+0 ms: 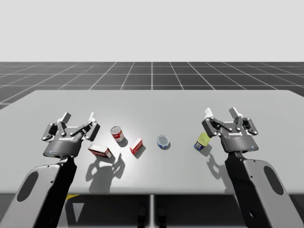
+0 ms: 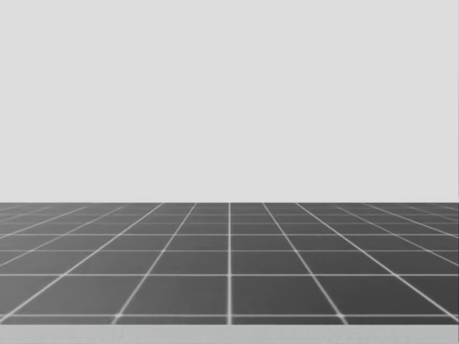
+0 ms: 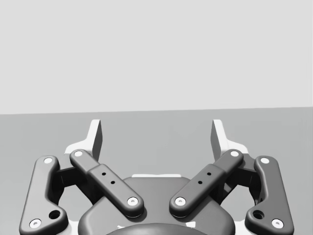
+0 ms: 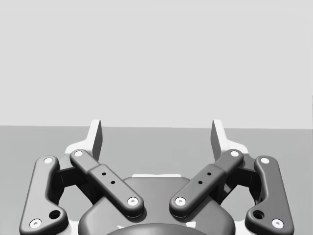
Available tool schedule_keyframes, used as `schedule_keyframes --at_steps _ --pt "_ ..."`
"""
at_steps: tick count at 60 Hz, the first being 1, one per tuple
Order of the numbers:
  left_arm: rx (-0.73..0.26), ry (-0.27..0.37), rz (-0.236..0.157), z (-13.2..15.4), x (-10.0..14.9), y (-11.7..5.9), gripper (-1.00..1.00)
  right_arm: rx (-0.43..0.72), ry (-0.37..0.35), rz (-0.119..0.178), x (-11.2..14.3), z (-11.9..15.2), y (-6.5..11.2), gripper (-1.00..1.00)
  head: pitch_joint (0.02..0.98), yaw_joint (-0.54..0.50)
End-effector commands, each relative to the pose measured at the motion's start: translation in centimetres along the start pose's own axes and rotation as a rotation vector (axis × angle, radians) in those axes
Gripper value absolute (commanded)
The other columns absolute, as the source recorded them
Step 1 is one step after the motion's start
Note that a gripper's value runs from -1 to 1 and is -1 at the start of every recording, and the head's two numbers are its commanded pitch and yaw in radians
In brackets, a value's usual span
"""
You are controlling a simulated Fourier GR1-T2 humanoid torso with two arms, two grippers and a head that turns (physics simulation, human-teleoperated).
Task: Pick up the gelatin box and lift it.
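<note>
Two red and white boxes lie on the grey table [image 1: 152,102] in the high view: a flat, longer one [image 1: 99,151] at the left and a smaller one [image 1: 137,146] nearer the middle. I cannot tell which is the gelatin box. My left gripper [image 1: 79,116] hovers open just left of and above the longer box. My right gripper [image 1: 221,112] hovers open on the right side, far from both boxes. In each wrist view the gripper [image 3: 156,142] [image 4: 156,142] stands open with nothing between its fingers and bare table ahead.
A red and white can [image 1: 118,134] stands between the two boxes. A low blue tin [image 1: 163,141] sits at the middle, and a yellow-green container [image 1: 202,141] stands under my right gripper. The head view looks over the dark grid floor [image 2: 229,258].
</note>
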Motion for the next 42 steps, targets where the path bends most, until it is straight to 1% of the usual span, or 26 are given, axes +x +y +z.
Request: schedule_keyframes --at_steps 1,2,5,6,8,11,14,21,24,27,28,34,36,39,42 --pt "0.000 -0.001 -0.002 0.01 0.05 -0.02 -1.00 0.010 -0.006 -0.011 -0.15 0.20 -0.01 -1.00 0.056 0.00" --pt "0.000 -0.001 -0.003 0.00 0.05 -0.02 -1.00 0.014 -0.003 -0.012 -0.17 0.19 -0.08 -1.00 0.057 0.00" --pt "0.000 -0.001 -0.003 -0.01 0.05 -0.02 -1.00 0.025 0.024 -0.046 -0.03 0.03 -0.27 -1.00 0.065 0.00" --pt "0.001 -0.001 -0.002 -0.01 0.05 -0.03 -1.00 0.040 0.030 -0.050 -0.01 -0.04 -0.37 -1.00 0.067 0.00" --pt "0.001 0.000 -0.002 -0.01 0.05 -0.03 -1.00 0.026 0.040 -0.047 0.04 -0.08 -0.51 -1.00 0.077 0.00" --pt "0.001 0.000 -0.002 -0.02 0.05 -0.04 -1.00 0.019 0.046 -0.064 0.02 -0.11 -0.60 -1.00 0.091 0.00" --pt "0.001 0.000 -0.002 -0.02 0.05 -0.04 -1.00 0.012 0.042 -0.052 -0.02 -0.18 -0.63 -1.00 0.125 0.00" --pt "-0.001 0.004 -0.007 -0.02 0.03 -0.07 -1.00 0.009 0.041 -0.052 0.03 -0.17 -0.59 -1.00 0.218 0.00" --pt "-0.002 0.004 -0.008 -0.06 -0.03 -0.08 -1.00 0.008 0.040 -0.045 0.02 -0.18 -0.60 -1.00 0.275 0.00" --pt "-0.002 0.005 -0.010 -0.07 -0.05 -0.10 -1.00 0.007 0.042 -0.041 0.01 -0.20 -0.62 -1.00 0.309 0.00" --pt "-0.003 0.006 -0.012 -0.09 -0.10 -0.10 -1.00 0.003 0.046 -0.041 0.01 -0.21 -0.63 -1.00 0.342 0.00" --pt "-0.003 0.008 -0.018 -0.12 -0.18 -0.12 -1.00 -0.007 0.056 -0.033 -0.01 -0.27 -0.70 -1.00 0.424 -0.01" --pt "-0.003 0.010 -0.023 -0.14 -0.23 -0.14 -1.00 -0.014 0.069 -0.033 -0.07 -0.32 -0.77 -1.00 0.471 -0.01" --pt "-0.004 0.011 -0.024 -0.14 -0.27 -0.16 -1.00 -0.021 0.077 -0.030 -0.16 -0.38 -0.85 -1.00 0.505 -0.01" --pt "-0.006 0.013 -0.026 -0.16 -0.33 -0.20 -1.00 -0.029 0.090 -0.031 -0.29 -0.46 -0.95 -1.00 0.564 0.00"
